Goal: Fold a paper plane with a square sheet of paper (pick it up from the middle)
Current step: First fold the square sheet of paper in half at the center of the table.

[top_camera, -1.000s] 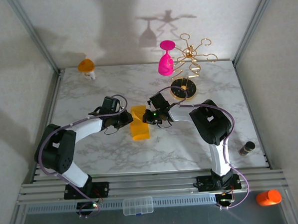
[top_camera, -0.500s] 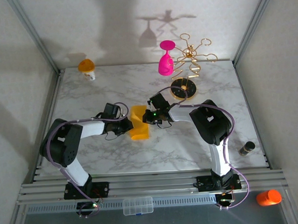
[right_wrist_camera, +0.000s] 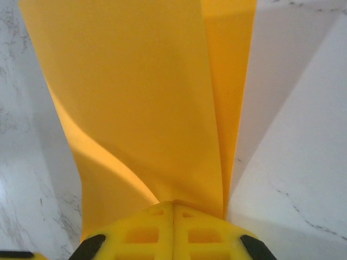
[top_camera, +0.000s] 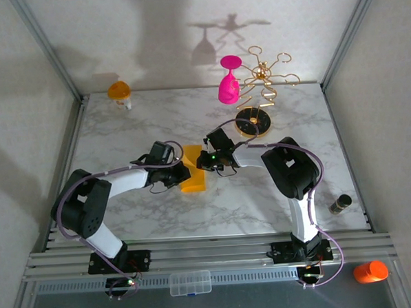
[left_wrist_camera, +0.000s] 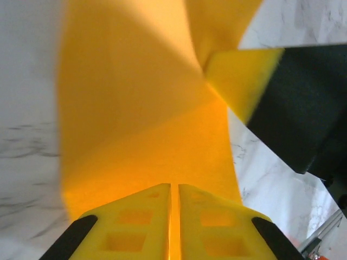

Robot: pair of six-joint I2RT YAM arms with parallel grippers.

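Square sheet of paper (top_camera: 195,183), partly folded, lies at centre of table (top_camera: 121,131). Left gripper (top_camera: 182,173) moves over it, jaws nearly together. Right gripper (top_camera: 202,161) clamps its 2 o'clock edge.

Dim near-side light, rack (top_camera: 263,78) shadow on back wall (top_camera: 151,39), blurry wrist close-ups.

Far end of folded paper (right_wrist_camera: 146,97) off-frame
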